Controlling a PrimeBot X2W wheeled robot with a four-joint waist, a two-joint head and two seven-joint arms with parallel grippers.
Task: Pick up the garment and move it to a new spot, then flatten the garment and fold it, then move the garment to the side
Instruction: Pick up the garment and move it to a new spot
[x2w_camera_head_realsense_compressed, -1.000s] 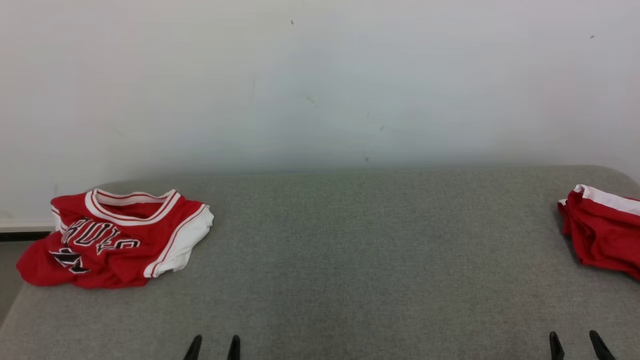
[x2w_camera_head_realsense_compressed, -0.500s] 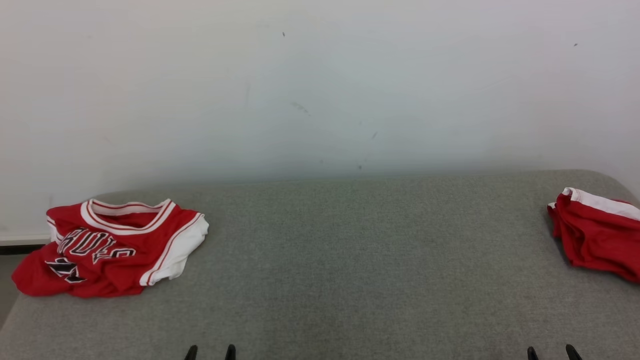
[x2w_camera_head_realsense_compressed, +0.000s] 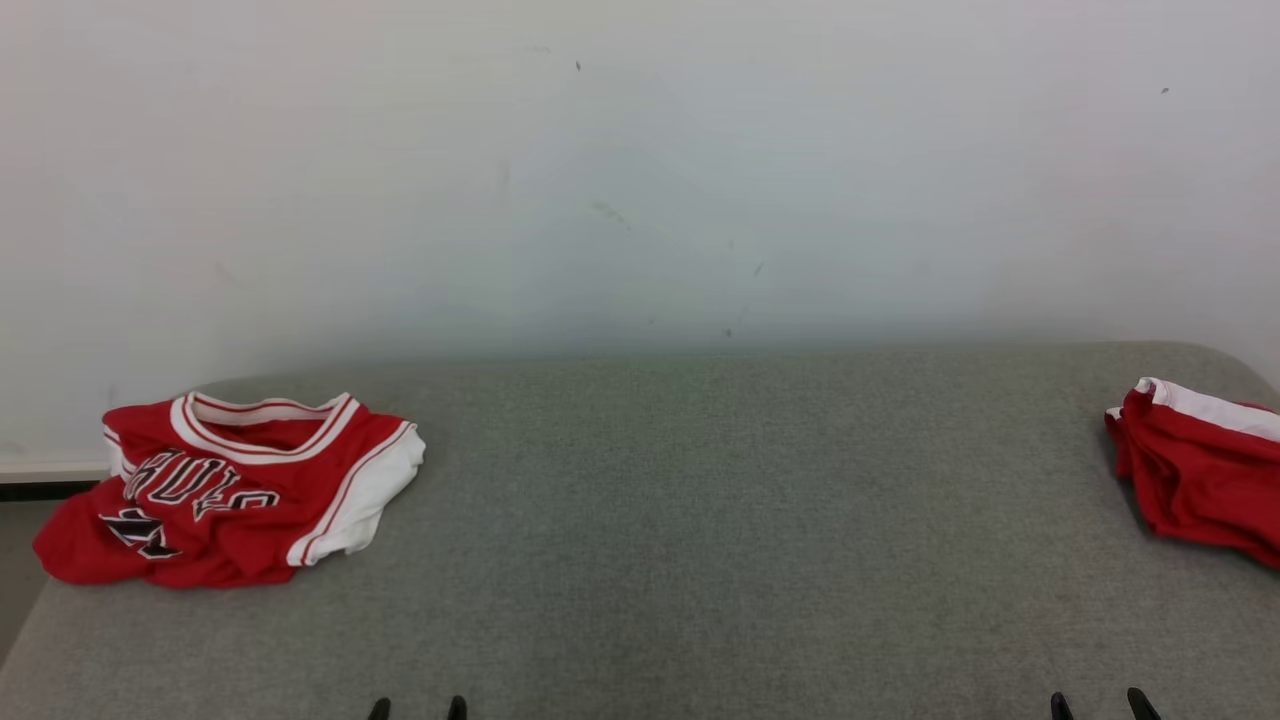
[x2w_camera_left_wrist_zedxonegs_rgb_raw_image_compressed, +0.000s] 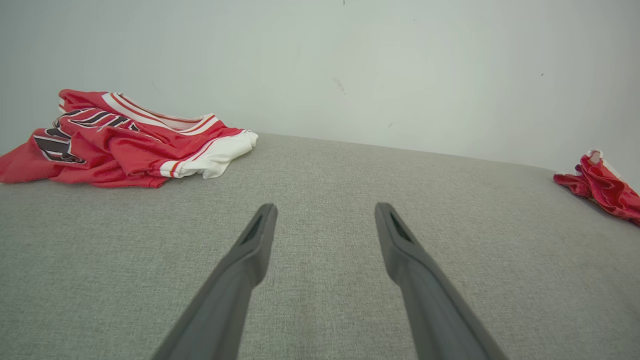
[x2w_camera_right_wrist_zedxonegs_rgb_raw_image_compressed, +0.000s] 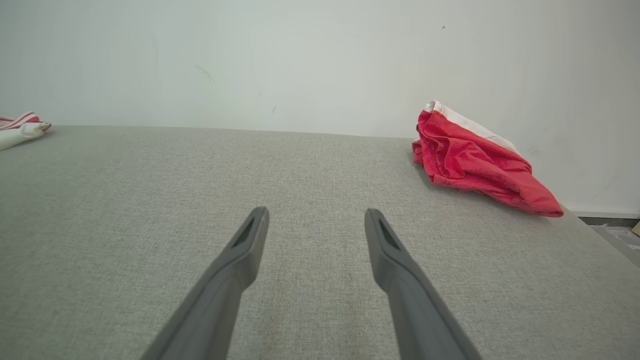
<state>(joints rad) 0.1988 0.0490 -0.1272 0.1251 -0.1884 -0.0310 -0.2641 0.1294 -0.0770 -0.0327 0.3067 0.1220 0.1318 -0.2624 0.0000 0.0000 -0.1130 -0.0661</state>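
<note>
Left gripper (x2w_camera_left_wrist_zedxonegs_rgb_raw_image_compressed: 325, 210) hangs low over the grey counter (x2w_camera_head_realsense_compressed: 700, 520), its two fingers spread wide with nothing between them. The right gripper (x2w_camera_right_wrist_zedxonegs_rgb_raw_image_compressed: 316, 212) is just as wide and just as empty. Two garments lie well apart at opposite ends of the counter, and the task does not say which one is meant. A crumpled red jersey (x2w_camera_head_realsense_compressed: 240, 490) lies ahead of the left gripper and off to its left. Its heap runs roughly across the counter, collar toward the wall and white-trimmed edge toward the middle. That edge is probably the closest hold for the left arm. A bunched red garment with a white band (x2w_camera_right_wrist_zedxonegs_rgb_raw_image_compressed: 475, 160) lies ahead and to the right of the right gripper, near the counter's far right end. Each heap is nearer to the arm on its own side, and neither gripper touches cloth yet.
</note>
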